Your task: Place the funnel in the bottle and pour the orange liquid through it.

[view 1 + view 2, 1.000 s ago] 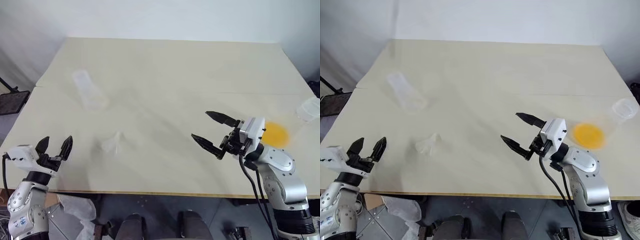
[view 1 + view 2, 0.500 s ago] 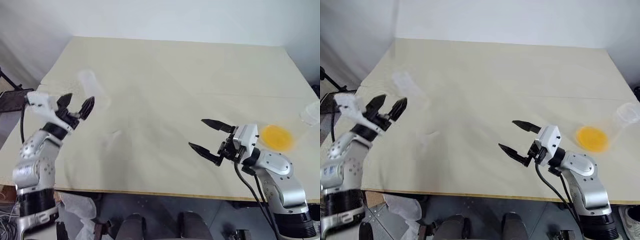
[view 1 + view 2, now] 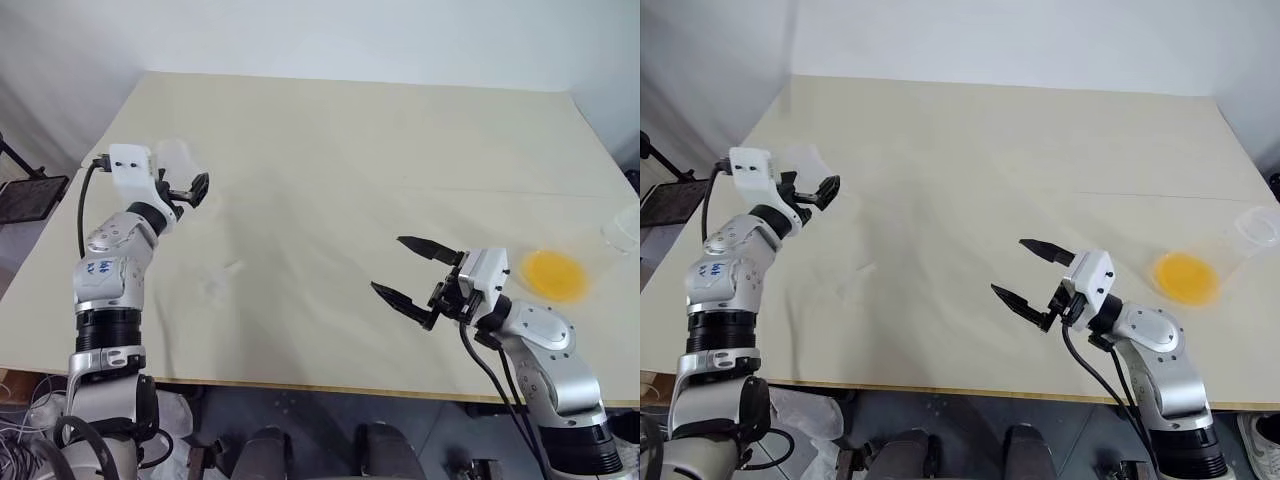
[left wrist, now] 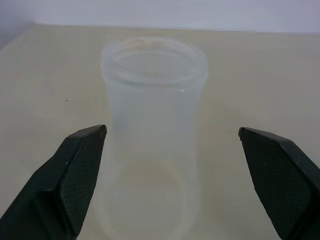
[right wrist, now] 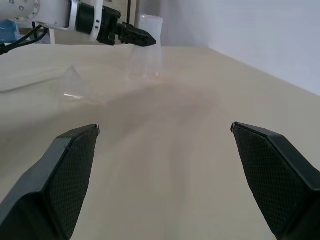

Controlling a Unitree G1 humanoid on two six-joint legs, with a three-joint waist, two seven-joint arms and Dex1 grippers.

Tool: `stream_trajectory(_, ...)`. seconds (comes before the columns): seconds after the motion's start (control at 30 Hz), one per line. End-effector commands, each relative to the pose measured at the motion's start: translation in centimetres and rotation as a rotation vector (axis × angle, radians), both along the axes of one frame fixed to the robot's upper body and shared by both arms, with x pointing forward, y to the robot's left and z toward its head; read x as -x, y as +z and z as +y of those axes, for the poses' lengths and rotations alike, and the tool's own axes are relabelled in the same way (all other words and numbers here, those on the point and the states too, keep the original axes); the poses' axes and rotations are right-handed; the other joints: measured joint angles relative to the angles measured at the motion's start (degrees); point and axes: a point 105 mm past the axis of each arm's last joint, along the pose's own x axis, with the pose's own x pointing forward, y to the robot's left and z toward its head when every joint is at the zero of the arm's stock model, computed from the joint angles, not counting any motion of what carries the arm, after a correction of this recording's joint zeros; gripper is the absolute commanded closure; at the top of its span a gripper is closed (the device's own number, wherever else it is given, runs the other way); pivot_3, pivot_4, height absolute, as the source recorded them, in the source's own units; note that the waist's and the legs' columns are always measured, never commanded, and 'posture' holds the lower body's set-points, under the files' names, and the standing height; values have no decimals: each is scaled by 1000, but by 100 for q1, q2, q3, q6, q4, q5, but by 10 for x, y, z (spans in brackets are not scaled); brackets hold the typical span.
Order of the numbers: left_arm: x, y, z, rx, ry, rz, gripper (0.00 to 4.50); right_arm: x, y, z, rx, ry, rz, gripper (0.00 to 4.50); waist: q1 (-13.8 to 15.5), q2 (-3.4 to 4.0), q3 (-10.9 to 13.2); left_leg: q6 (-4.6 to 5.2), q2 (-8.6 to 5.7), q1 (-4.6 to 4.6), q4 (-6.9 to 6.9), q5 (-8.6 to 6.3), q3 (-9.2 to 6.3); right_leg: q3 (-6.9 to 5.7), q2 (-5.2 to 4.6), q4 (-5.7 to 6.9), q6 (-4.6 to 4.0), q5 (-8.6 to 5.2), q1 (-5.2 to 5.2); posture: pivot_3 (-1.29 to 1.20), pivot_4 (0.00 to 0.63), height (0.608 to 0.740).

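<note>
Bottle (image 4: pixel 152 135) reads as thin clear plastic: probably light, empty, slick and easy to tip, so I'd grip mid-body below the rim and squeeze gently. It stands upright on the desk (image 3: pixel 380 150) at far left, directly ahead of the left pincer (image 4: pixel 175 175), whose jaws are released and spread wider than the body, not touching. Funnel (image 5: pixel 75 85) lies on the desk nearer the front; right pincer (image 3: pixel 410 275) is released, empty, well apart from the orange liquid (image 3: pixel 552 272).

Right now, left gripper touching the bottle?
Apart. Left wrist view: the bottle stands between the open left gripper's fingers, table showing on both sides.
</note>
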Motion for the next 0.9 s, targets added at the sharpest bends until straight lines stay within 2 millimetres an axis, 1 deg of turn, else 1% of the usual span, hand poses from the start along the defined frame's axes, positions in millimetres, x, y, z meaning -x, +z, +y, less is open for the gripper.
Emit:
stream_trajectory(0.03,-10,23,0,-23,10,-83,0,5,11,4,-22,10,-57,57,-1,0,0,0,0,-1,0,0,0,-3,0,0,0,0,0,0,150,740)
stream_trajectory(0.17,-19,26,-3,-18,-7,-93,0,5,12,3,-26,2,-60,57,-3,-1,0,0,-3,-1,0,0,1,-12,-5,0,0,0,0,0,150,740)
stream_trajectory(0.27,-21,24,-4,-22,-12,-72,566,6,11,3,-28,-5,-61,0,-19,-1,0,0,-2,-1,0,0,1,-16,-5,1,0,0,-1,0,150,740)
stream_trajectory(0.37,-22,23,-4,-30,-22,-63,1506,5,12,2,-32,-16,-64,0,-18,-1,0,0,-1,-1,0,0,1,-20,-5,3,0,0,-1,0,150,740)
stream_trajectory(0.43,-21,25,-2,-38,-17,-75,2023,5,12,1,-37,-26,-67,0,-13,-1,0,0,-2,-1,1,0,0,-21,-8,5,0,0,0,0,150,740)
stream_trajectory(0.5,-20,31,-1,-34,-24,-114,2092,5,11,1,-39,-32,-68,0,-9,-1,0,0,-2,-1,1,0,-1,-23,-9,5,1,0,0,0,150,740)
stream_trajectory(0.57,-16,42,-8,-23,-82,-190,2092,5,11,1,-40,-35,-69,0,-5,-1,1,0,-2,-1,1,0,-2,-25,-10,5,1,0,0,0,150,740)
stream_trajectory(0.63,-4,62,-30,-9,-251,-311,2092,6,11,-1,-36,-48,-72,0,-1,-3,2,0,-3,-6,1,0,-1,-31,-10,4,1,0,0,0,150,740)
stream_trajectory(0.7,16,74,-62,-38,-503,-380,2092,8,12,-9,-24,-77,-77,0,2,-3,2,0,-3,-12,5,0,-1,-40,-12,4,0,0,0,0,150,740)
stream_trajectory(0.73,26,74,-77,-68,-629,-382,2092,9,12,-14,-14,-94,-78,0,2,-3,2,0,-3,-14,8,0,-1,-47,-13,4,0,0,1,0,150,740)
stream_trajectory(0.8,44,65,-106,-157,-854,-348,2092,13,12,-26,10,-130,-74,0,2,1,4,0,-4,-14,7,0,0,-49,-14,3,0,0,3,0,150,740)
stream_trajectory(0.9,60,53,-139,-203,-1078,-295,2092,20,7,-41,72,-168,-64,0,6,2,4,0,-10,-10,9,0,8,-58,-15,-3,0,0,22,0,150,740)
